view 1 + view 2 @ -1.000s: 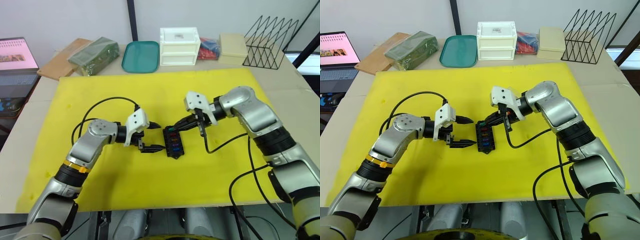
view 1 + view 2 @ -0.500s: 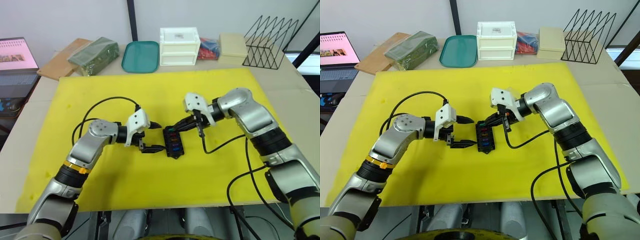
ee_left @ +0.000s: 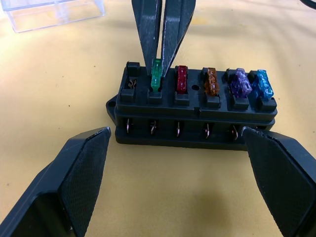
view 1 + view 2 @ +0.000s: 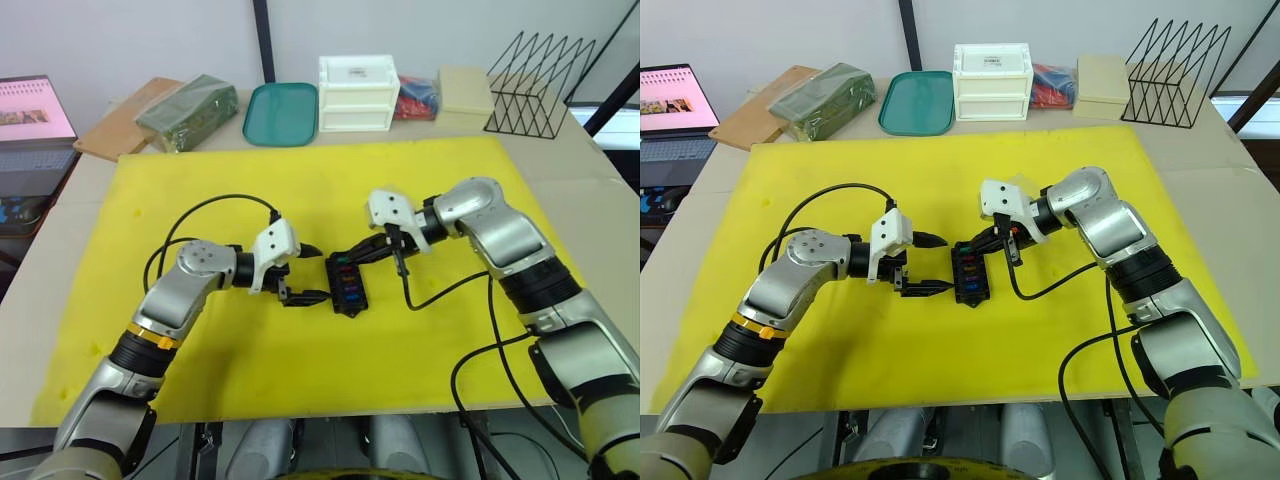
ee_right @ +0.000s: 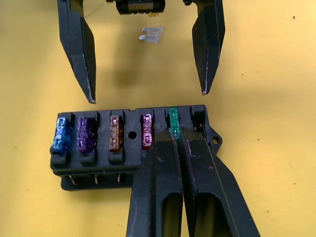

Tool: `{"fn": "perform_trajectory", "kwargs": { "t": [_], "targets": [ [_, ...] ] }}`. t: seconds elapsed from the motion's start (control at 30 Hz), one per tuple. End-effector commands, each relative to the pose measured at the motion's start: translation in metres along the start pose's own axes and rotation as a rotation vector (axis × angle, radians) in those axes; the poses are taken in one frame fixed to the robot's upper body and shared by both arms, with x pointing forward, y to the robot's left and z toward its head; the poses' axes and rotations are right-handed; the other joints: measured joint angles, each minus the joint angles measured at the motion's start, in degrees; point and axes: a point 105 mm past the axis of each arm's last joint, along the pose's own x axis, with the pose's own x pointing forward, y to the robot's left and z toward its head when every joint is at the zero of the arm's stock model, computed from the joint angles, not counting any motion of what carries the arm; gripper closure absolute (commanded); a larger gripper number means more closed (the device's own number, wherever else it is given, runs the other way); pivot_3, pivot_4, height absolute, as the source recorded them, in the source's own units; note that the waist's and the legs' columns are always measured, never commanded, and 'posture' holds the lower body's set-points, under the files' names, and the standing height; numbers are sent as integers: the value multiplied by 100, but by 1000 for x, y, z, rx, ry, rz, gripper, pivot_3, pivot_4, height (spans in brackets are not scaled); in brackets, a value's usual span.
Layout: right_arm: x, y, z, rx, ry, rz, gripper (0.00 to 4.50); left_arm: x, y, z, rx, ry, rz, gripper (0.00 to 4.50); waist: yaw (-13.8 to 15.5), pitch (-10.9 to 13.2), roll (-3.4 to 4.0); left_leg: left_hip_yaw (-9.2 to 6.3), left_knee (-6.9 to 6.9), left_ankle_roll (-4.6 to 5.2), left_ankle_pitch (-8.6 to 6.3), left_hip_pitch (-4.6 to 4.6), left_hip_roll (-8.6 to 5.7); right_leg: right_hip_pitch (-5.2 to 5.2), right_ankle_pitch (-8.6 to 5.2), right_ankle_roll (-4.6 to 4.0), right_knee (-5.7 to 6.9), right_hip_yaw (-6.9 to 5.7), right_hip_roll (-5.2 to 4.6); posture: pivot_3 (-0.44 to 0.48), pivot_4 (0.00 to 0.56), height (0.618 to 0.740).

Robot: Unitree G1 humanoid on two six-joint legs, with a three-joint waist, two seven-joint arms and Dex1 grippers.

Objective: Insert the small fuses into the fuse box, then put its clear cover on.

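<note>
Right tool is pinched tight on the green fuse, which stands upright in the second slot from one end of the fuse box; the fuse sits higher than its neighbours, so by my reading it is only partly pushed home. Left tool is spread wide, its two fingers flanking the box at either end without touching it, as if ready to brace it. The box lies on the yellow mat on the worktop, between the two tools, its long axis running roughly toward and away from the robot, with the slots in a single row along that axis. Four more fuses are seated beside the green one: red, tan-brown, purple and blue. The end slot next to the green fuse is empty. The coming move turns on letting go of the green fuse, the right tool reaching it at a slant. One pale clear fuse lies loose on the mat just beyond the box on the left tool's side, so the left arm is nearer to it. The clear cover rests on the mat behind the box, apart from it. No brand or writing can be read on the box or fuses; the label on the white drawer box at the back is too small to make out
</note>
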Motion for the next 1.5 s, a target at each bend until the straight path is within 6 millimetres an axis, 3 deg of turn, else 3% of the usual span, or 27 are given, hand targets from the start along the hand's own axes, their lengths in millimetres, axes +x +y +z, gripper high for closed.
{"fn": "perform_trajectory", "kwargs": {
  "t": [0.03, 0.3, 0.77, 0.9, 1.23, 1.5],
  "targets": [
    [5, 2, -14, 16, 63, 9, 4500, -1, 0, 10, 46, -22, 5, 40, 1, -1, 0, 0, 0, 0, 0, 1, 0, 1, 0, 0, 0, 0, 0, 0, 150, 740],
    [4, 3, -20, 36, 104, 15, 4500, -1, 0, 10, 50, -20, 7, 40, 4, -4, 0, 0, 0, 0, 0, 3, 0, 4, 0, 0, 0, 0, 0, 0, 150, 740],
    [0, 6, -2, 28, 55, 7, 4500, -6, -6, 16, 49, -48, -20, 40, 10, -4, 0, 0, 1, 0, 0, 3, 0, 4, 0, 0, -1, 0, 0, 0, 150, 740],
    [-3, 6, 0, 23, 53, -5, 3537, -8, -6, 15, 50, -48, -16, 0, 7, -4, 0, -1, 0, 0, 0, 2, 0, 3, 0, 0, 0, 0, 0, 0, 150, 740],
    [-10, 6, 10, 13, 35, -29, 3537, -9, -7, 11, 47, -40, -9, 0, 16, -4, 0, -1, 0, 0, 0, 1, -1, 3, 0, 0, -1, 0, -1, 0, 150, 740],
    [-19, 0, 30, 22, -25, -60, 3537, -9, -6, 11, 51, -39, -6, 0, 14, -4, 0, -1, 0, 0, 0, 0, -1, 2, 0, 0, -1, 0, -1, 0, 150, 740]
  ]
}}
